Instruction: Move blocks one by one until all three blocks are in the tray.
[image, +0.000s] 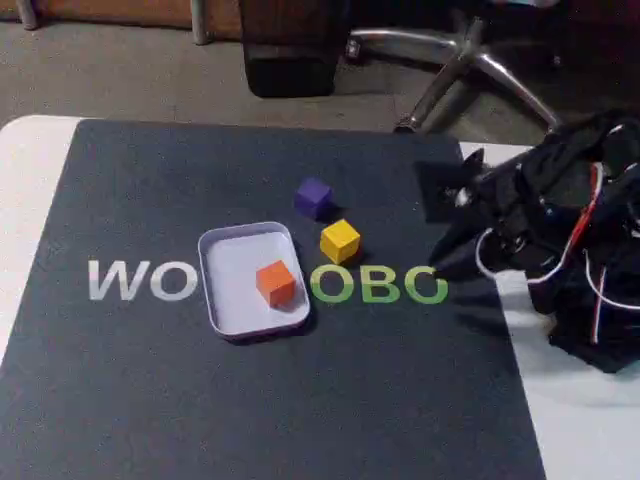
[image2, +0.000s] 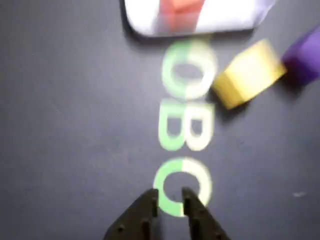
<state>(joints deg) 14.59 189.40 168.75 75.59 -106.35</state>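
Fixed view, starting at the left: the white table (image: 20, 180) carries a big dark mat (image: 150, 380) printed with pale and green letters (image: 375, 285), and the lavender-white tray (image: 225, 250) sits in the middle of that lettering with the orange block (image: 275, 281) already inside it, toward the tray's right side. Just right of the tray on the bare mat is the yellow block (image: 340, 240), close to the rim but not touching it, and up behind it the purple block (image: 313, 196), near the yellow one with a sliver of mat between them. Further right comes the arm (image: 560, 230), black, folded low at the mat's right edge, red and white wires looping over it, its nose aimed left toward the blocks and well apart from them. At the top edge a chair's chrome base (image: 470, 60) stands on the floor. Over to the wrist view: the end effector (image2: 170, 200) pokes up from the bottom edge, its two dark fingers nearly together with a narrow slit between them and nothing in it, hovering over a green letter. Ahead of it the picture is blurred; the yellow block (image2: 249, 74) lies up and right, the purple block (image2: 305, 55) at the right edge, the tray (image2: 225, 17) with the orange block (image2: 180, 14) at the top.
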